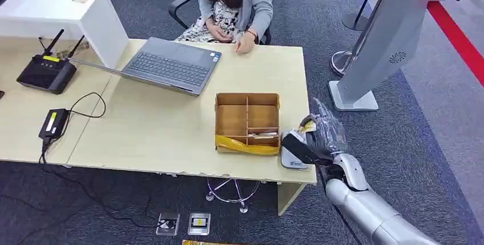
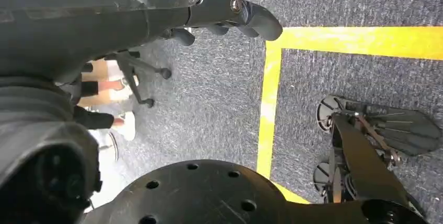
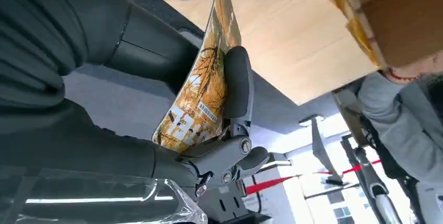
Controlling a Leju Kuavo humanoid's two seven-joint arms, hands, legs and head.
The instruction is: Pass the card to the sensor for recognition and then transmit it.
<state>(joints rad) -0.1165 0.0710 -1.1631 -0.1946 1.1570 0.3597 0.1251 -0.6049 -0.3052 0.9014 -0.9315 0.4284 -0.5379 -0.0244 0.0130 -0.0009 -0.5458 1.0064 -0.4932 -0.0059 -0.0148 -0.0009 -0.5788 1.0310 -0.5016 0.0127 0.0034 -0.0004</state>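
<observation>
Card [image 3: 201,96], yellow-orange and printed, is pinched between the right hand's [image 1: 318,142] thumb and fingers [image 3: 237,85] just off the tabletop's [image 1: 165,125] front right corner. On that corner lies the white sensor [image 1: 292,160], touching a divided cardboard box [image 1: 247,120]. A laptop [image 1: 171,63] sits at the far edge. The left hand [image 2: 224,18] hangs over the carpet, fingers curled in on nothing.

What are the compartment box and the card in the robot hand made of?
Brown compartmented box: looks like corrugated cardboard, matte, with thin slotted dividers and yellow tape along the front. Orange printed card, pinched by the right robot hand: probably glossy plastic or laminated card, since it bows under the grip.
</observation>
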